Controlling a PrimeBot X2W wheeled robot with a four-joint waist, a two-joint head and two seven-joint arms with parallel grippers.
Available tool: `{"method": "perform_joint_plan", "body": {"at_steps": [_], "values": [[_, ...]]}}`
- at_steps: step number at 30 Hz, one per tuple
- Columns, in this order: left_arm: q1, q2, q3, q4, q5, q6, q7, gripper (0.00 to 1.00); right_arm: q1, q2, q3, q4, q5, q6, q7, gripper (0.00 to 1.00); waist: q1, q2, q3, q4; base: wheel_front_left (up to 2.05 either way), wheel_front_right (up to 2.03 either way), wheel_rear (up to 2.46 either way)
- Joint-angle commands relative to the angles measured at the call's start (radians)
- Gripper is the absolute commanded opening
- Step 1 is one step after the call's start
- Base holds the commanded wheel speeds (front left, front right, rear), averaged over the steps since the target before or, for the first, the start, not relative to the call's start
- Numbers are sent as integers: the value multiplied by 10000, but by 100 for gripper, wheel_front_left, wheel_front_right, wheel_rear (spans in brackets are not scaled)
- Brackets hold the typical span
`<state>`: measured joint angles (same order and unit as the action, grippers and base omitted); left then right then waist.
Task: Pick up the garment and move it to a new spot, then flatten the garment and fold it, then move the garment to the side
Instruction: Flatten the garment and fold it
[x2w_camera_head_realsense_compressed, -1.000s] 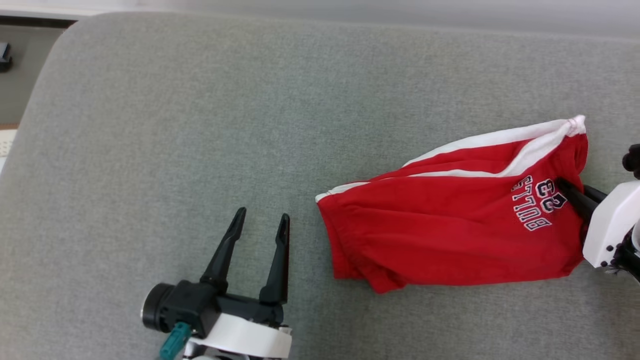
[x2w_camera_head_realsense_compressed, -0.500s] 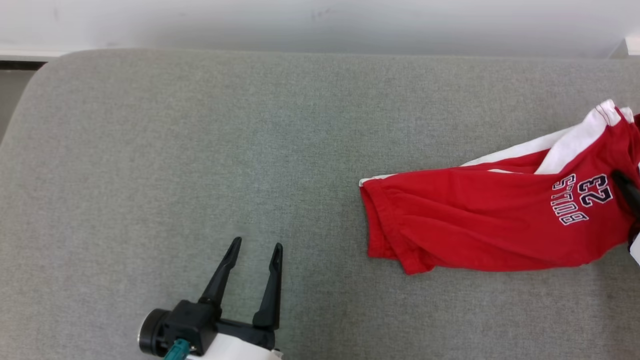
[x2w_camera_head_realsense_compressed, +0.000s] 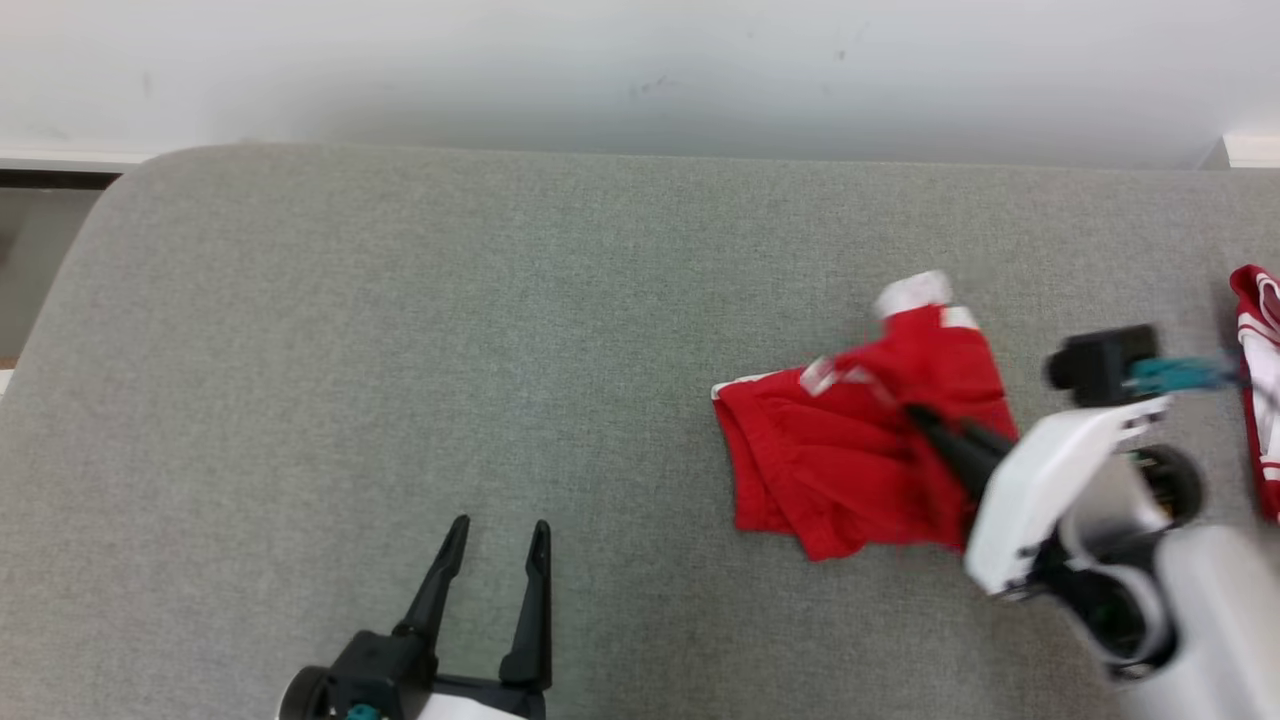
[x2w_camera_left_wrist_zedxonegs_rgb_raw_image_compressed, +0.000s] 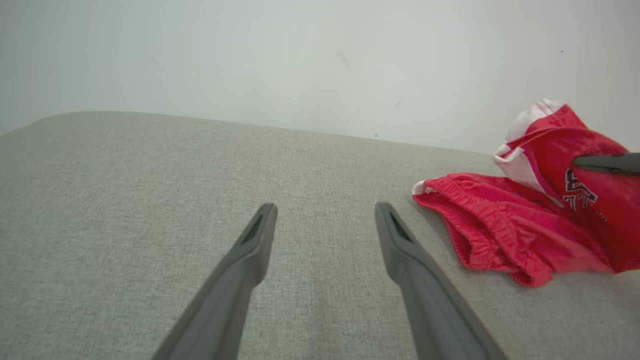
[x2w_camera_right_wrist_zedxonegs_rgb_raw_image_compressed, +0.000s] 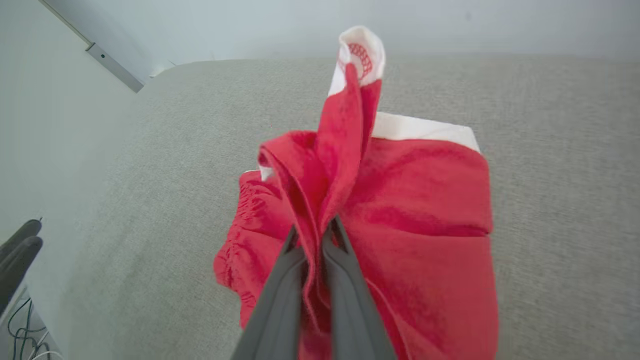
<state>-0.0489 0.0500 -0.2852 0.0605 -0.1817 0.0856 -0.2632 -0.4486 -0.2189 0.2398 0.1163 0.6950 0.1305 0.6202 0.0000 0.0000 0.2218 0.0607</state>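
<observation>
Red shorts with white trim (x2w_camera_head_realsense_compressed: 830, 460) lie on the grey cushion (x2w_camera_head_realsense_compressed: 500, 330), right of centre. My right gripper (x2w_camera_head_realsense_compressed: 915, 412) is shut on a fold of the shorts (x2w_camera_right_wrist_zedxonegs_rgb_raw_image_compressed: 415, 200) and holds their right part doubled over toward the left, with a white-edged corner (x2w_camera_right_wrist_zedxonegs_rgb_raw_image_compressed: 360, 50) sticking up. The waistband end (x2w_camera_left_wrist_zedxonegs_rgb_raw_image_compressed: 470, 220) rests on the cushion. My left gripper (x2w_camera_head_realsense_compressed: 495, 528) stands open at the lower left, apart from the shorts, with nothing between its fingers (x2w_camera_left_wrist_zedxonegs_rgb_raw_image_compressed: 250, 250).
A second red and white garment (x2w_camera_head_realsense_compressed: 1260, 380) lies at the right edge of the cushion. A pale wall (x2w_camera_head_realsense_compressed: 640, 70) runs behind the cushion. The cushion's rounded left end (x2w_camera_head_realsense_compressed: 90, 230) drops to a darker floor.
My right gripper has swung left over the shorts, carrying their right part over the rest, so the printed side is folded in. The head view has shifted. The left gripper sits lower in view.
</observation>
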Motion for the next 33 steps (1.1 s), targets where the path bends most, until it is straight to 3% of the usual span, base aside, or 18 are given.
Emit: {"method": "perform_joint_plan", "body": {"at_steps": [1,5,9,23,24,25,26,33], "values": [[53,23,-48,4,-80,59,-14,100,177,534,119,23,-328,-1,109,0,0,0,-7,0,0,0,0],[-29,24,-198,74,-170,122,-14,100,261,1371,278,388,-1049,-1,-143,0,0,0,-9,46,0,0,0],[-60,23,-262,116,-218,152,-14,100,233,1612,381,693,-1222,-1,-472,0,0,0,-29,99,0,0,0],[133,23,-484,342,-260,170,-14,100,-525,1673,1289,1709,-324,-1,-1831,2,0,0,-239,95,0,0,0],[126,23,-506,347,-273,177,-14,100,-577,1676,1320,1829,-322,-1,-1923,20,0,0,-232,94,0,0,0],[116,23,-514,359,-272,173,-12,100,-614,1676,1367,1951,-286,-1,-2002,45,0,0,-226,94,0,0,0],[104,23,-523,369,-277,173,-14,100,-645,1675,1414,2036,-205,-1,-2126,100,0,0,-222,94,0,0,0],[110,23,-464,470,-228,159,-14,100,-695,1676,2242,2378,792,-1,-2979,100,0,0,-299,79,0,0,0]]}}
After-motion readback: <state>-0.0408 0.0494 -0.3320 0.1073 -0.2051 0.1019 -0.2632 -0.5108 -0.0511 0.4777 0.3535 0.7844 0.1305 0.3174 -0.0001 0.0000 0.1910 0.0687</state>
